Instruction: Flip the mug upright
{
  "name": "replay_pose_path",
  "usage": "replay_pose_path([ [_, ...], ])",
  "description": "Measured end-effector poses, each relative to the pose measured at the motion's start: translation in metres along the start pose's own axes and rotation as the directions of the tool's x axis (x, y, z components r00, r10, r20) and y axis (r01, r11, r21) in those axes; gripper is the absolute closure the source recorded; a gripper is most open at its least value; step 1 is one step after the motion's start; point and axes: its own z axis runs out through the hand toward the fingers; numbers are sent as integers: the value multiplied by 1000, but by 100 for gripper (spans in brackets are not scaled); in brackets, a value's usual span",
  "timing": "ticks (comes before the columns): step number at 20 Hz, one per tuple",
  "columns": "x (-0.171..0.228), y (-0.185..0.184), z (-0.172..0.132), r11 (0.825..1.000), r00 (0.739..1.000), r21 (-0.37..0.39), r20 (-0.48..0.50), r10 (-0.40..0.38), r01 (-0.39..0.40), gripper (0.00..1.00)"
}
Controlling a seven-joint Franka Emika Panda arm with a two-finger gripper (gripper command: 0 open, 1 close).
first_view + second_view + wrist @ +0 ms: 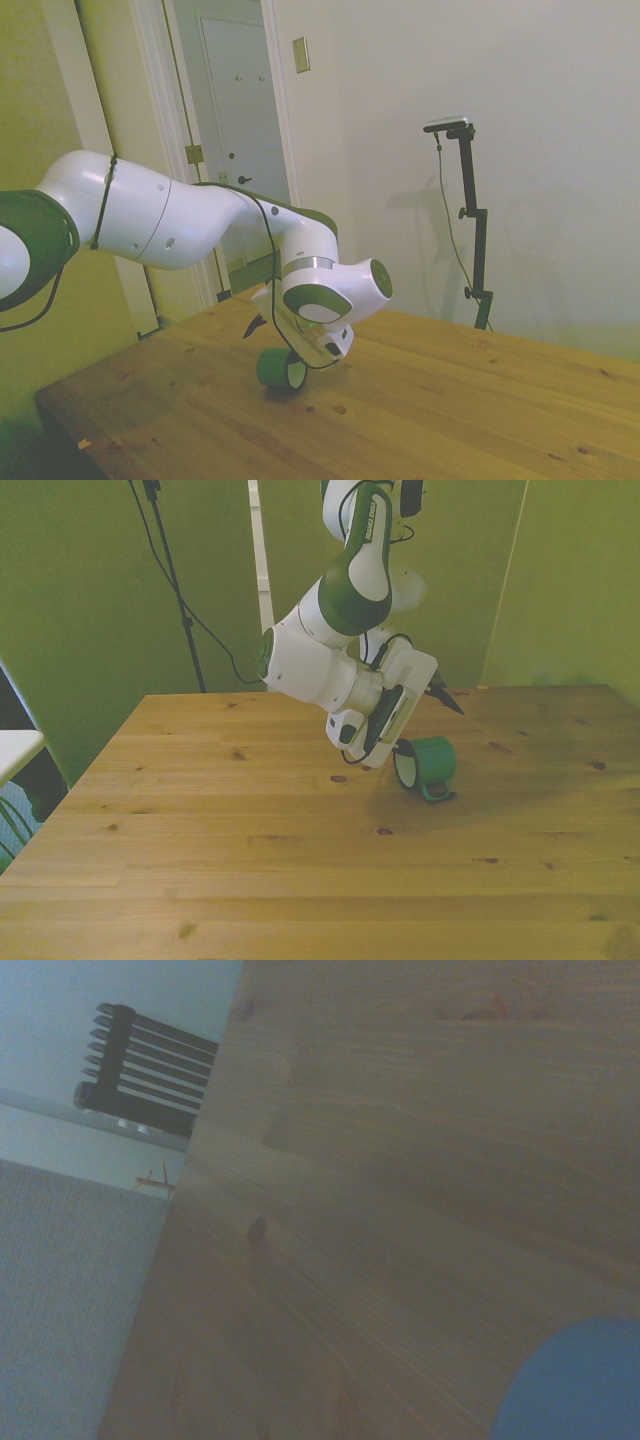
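Mug (427, 766) is lying on its side on the table (200, 830), touching the claw (400, 748), seemingly at its rim; claw's state is unclear.

mug (428, 765): 1 | arm (330, 660): 1 | table (200, 860): 1

A: Arm pose?
B: White-and-green jointed robot arm (190, 215) extended, forearm sloping downward; wrist just behind the gripper rolled steeply sideways.
A: Gripper?
B: White box-shaped gripper (436, 708) held low, tilted; state unreadable.
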Motion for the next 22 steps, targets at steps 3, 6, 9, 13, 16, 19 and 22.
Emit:
replay_pose_path([
  [3, 0, 1, 0, 1000, 1000, 1, 2, 2, -2, 100],
  [6, 0, 3, -2, 1000, 1000, 3, 3, 4, -4, 100],
  [9, -1, 5, -5, 1000, 1000, 6, 4, 5, -6, 100],
  [13, -2, 6, -11, 1000, 1000, 11, 4, 3, -4, 100],
  [16, -2, 3, -12, 1000, 1000, 10, 1, -2, 2, 100],
  [19, -2, 2, -12, 1000, 1000, 9, 1, -5, 5, 100],
  [22, -2, 1, -11, 1000, 1000, 9, 2, -7, 7, 100],
])
